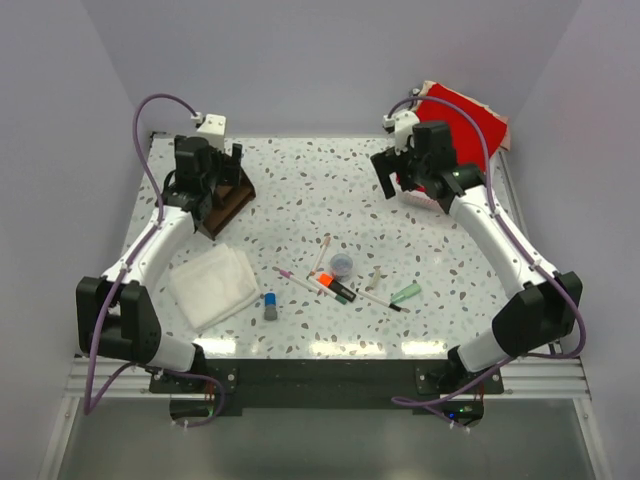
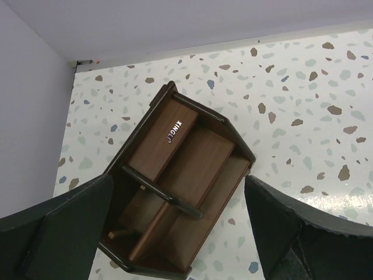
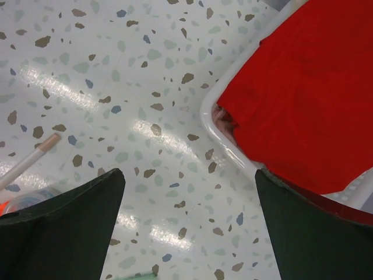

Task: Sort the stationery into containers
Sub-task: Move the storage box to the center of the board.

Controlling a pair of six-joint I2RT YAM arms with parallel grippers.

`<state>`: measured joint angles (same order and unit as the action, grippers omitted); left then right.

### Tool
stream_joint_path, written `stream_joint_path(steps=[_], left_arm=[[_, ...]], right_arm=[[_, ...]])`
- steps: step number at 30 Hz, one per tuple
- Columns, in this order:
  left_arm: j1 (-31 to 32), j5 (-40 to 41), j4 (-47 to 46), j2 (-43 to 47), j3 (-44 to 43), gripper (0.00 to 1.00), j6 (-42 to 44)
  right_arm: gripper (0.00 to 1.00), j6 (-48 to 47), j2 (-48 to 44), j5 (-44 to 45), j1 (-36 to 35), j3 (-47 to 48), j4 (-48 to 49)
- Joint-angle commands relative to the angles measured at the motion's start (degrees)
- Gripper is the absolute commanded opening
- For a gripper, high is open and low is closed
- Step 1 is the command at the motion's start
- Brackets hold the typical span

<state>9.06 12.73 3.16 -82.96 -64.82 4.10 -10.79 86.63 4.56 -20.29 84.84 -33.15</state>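
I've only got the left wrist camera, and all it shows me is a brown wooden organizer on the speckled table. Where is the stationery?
Observer: Nearer the arm bases, mid-table. The orange-and-black highlighter, thin pens and small bluish pot lie clustered together.
Operator: Anything off on its own?
Observer: A blue-capped grey stick lies apart, beside a white folded cloth.
Operator: And the right arm?
Observer: The right gripper hangs open and empty by a white basket holding red cloth.
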Motion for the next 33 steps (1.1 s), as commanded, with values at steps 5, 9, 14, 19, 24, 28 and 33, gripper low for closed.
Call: stream_joint_path(steps=[5,9,14,19,24,28,33], left_arm=[[-3.78,2.56,5.18,3.06,-4.44,1.0,-2.07],[-9.05,1.95,10.28,7.36,-2.52,1.0,-3.66],[-16.78,1.25,14.76,12.02,-0.66,1.0,-7.52],[-20.22,-0.77,16.44,13.08,0.74,0.91,-7.97],[-21.71,-2.45,16.18,12.04,1.71,0.83,-9.02],[-23.21,-5.42,14.69,9.84,1.98,0.78,-10.25],[-24.0,-7.89,13.89,5.71,-0.04,0.72,-9.64]], right_arm=[[0.98,-12.24,3.71,-24.89,-0.45,3.84,14.4],[0.95,-4.26,12.75,-32.84,-0.8,10.94,15.13],[0.86,3.05,26.54,-41.73,-1.76,22.29,14.94],[0.86,0.69,33.33,-43.32,-5.63,29.58,15.57],[0.84,4.36,38.95,-40.86,-9.31,33.19,24.52],[0.77,7.96,42.38,-39.45,-12.48,34.52,31.72],[0.71,8.59,49.85,-34.89,-15.73,42.48,36.75]])
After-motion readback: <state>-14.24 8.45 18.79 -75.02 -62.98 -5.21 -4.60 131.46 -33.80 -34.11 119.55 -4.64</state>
